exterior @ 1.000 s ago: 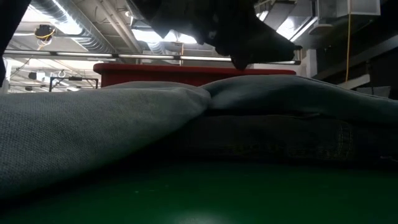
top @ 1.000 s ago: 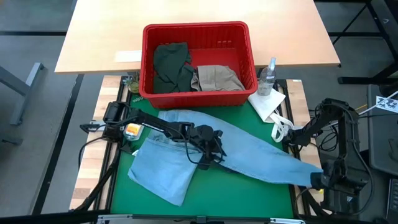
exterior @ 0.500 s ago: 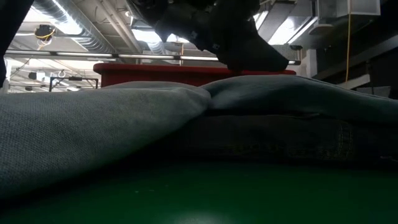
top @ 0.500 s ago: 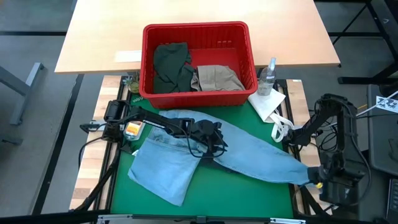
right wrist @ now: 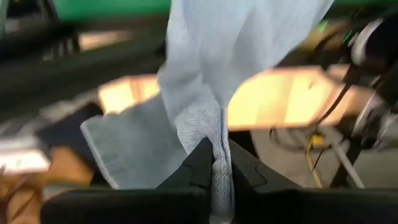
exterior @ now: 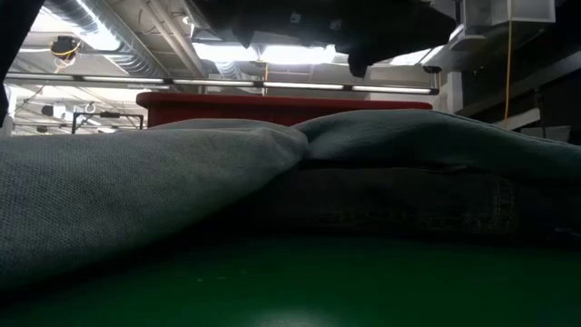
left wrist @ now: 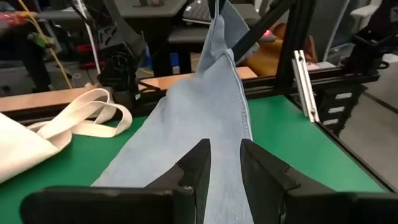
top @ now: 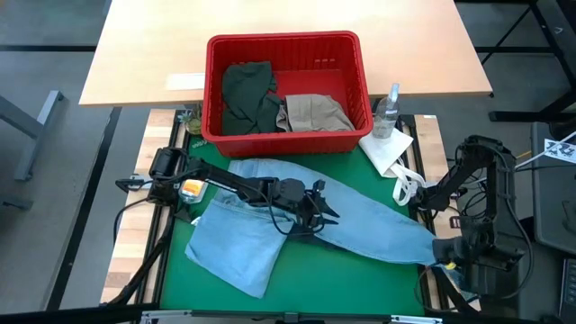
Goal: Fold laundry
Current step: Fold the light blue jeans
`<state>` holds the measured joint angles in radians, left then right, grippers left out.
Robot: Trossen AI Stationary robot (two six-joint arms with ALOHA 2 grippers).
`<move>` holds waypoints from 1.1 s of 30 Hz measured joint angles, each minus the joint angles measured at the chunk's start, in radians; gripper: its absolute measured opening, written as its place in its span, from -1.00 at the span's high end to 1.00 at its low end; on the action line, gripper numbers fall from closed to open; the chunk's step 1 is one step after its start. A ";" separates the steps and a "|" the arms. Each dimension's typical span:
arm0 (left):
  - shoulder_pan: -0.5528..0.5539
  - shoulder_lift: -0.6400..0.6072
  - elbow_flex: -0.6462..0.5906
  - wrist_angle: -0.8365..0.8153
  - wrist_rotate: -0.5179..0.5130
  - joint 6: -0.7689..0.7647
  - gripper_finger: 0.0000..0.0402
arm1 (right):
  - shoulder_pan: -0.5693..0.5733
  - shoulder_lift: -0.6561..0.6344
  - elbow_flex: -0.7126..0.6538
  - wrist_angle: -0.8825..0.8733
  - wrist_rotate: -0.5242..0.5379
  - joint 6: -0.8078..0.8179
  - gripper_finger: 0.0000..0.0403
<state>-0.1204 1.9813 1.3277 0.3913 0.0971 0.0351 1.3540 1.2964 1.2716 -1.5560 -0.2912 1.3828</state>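
Lifted, right gripper (right wrist: 214,163) pinches light blue denim (top: 360,220).

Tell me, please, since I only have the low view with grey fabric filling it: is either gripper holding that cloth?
Observer: Yes. The right gripper is shut on the leg end of the light blue denim jeans, at the table's right front corner.
Operator: Thank you. Where is the left gripper?
Observer: The left gripper hovers over the middle of the jeans, fingers slightly apart, with denim beneath and nothing between them.
Operator: Is more laundry waiting?
Observer: In the red plastic basket behind the jeans lie a dark olive green garment and a beige khaki garment.
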 joint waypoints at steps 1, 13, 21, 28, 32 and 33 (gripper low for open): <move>-0.004 0.008 0.000 0.023 -0.013 -0.001 0.59 | 0.000 0.000 0.000 -0.010 0.036 -0.002 0.87; -0.011 0.030 0.000 0.184 -0.064 -0.007 0.59 | -0.079 -0.002 0.000 -0.015 0.546 -0.263 0.89; -0.011 0.030 0.000 0.206 -0.089 -0.007 0.59 | -0.328 -0.005 0.000 -0.015 0.867 -0.688 0.96; -0.011 0.030 0.000 0.226 -0.158 -0.007 0.59 | -0.578 -0.006 0.000 0.063 0.890 -0.952 0.83; -0.004 0.030 0.000 0.272 -0.167 -0.007 0.59 | -0.666 -0.005 0.000 0.223 0.877 -1.165 0.85; -0.004 0.030 0.000 0.275 -0.167 -0.007 0.59 | -0.682 -0.005 0.000 0.265 0.873 -1.212 0.87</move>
<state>-0.1246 2.0109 1.3273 0.6664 -0.0700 0.0284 0.6724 1.2911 1.2720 -1.2906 0.5816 0.1709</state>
